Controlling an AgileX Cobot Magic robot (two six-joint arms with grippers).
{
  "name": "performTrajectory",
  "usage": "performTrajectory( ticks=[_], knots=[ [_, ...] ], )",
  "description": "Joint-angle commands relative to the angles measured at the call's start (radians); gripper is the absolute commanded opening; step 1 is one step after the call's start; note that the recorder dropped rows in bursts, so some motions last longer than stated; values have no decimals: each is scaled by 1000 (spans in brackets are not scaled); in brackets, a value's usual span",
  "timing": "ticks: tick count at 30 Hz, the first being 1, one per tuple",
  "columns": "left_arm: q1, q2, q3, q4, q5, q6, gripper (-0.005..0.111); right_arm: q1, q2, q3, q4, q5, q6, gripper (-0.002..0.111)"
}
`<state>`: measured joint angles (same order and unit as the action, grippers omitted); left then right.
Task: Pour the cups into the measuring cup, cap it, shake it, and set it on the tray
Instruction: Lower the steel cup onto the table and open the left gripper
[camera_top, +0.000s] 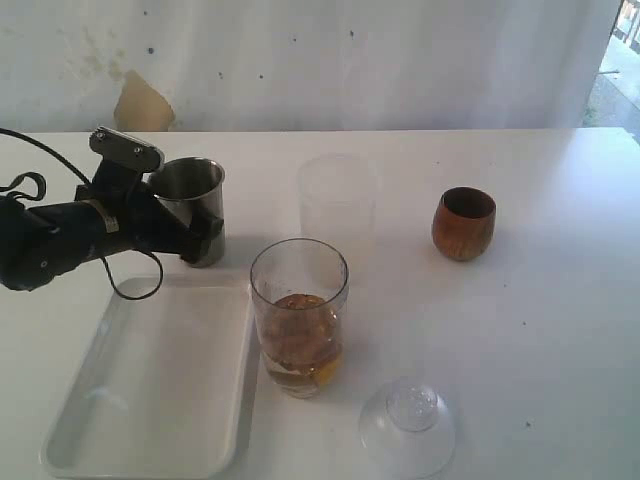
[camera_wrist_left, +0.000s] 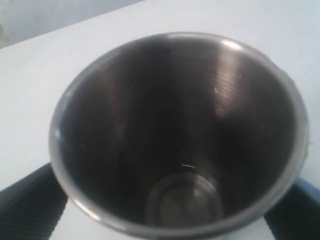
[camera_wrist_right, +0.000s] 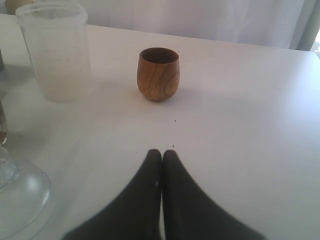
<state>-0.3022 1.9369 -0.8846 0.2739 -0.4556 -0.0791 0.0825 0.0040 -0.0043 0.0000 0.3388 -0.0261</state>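
**Measuring cup.** The measuring cup (camera_top: 298, 318) stands upright on the table, just beside the tray (camera_top: 100, 372), uncapped and holding amber liquid in its lower part. It is judged smooth-walled, fairly stiff and bottom-heavy. A hold around the bare wall above the liquid is advised, with the vessel kept level. The dome cap (camera_top: 407, 428) lies near it on the table. It is judged light and slippery, and best taken across its rim.

**Steel tumbler.** The steel tumbler (camera_wrist_left: 175, 135) is seen upright and empty behind the tray. It is rigid, slick and unlikely to be marked by pressure.

**Left gripper.** The left gripper (camera_top: 200, 235) is set wide around the tumbler's lower wall, with one of its fingers (camera_wrist_left: 27, 207) showing on each side. Whether the pads press on the steel or stand just clear cannot be told.

**Right gripper.** The right gripper (camera_wrist_right: 162, 157) is drawn fully together and holds nothing. It is pointed toward the wooden cup (camera_wrist_right: 158, 73), well apart from it.
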Motion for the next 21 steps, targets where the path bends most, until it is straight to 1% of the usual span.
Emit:
performTrajectory(
  ticks=[1, 4, 8, 10, 12, 15, 21],
  knots=[
    [0, -25, -1, 3, 24, -36, 97, -5, -4, 4, 0, -2, 4, 0],
    [0, -30, -1, 3, 58, -31, 97, -5, -4, 4, 0, -2, 4, 0],
    [0, -30, -1, 59, 97, -36, 97, -5, -4, 4, 0, -2, 4, 0],
    [0, -30, -1, 63, 120, -41, 97, -5, -4, 4, 0, -2, 4, 0],
    [0, -30, -1, 63, 120, -76, 97, -5, -4, 4, 0, -2, 4, 0],
    [0, -30, -1, 63, 114, -85, 97, -5, -4, 4, 0, -2, 4, 0],
    [0, -30, -1, 49, 141, -88, 106, -5, -4, 4, 0, -2, 4, 0]
  ],
)
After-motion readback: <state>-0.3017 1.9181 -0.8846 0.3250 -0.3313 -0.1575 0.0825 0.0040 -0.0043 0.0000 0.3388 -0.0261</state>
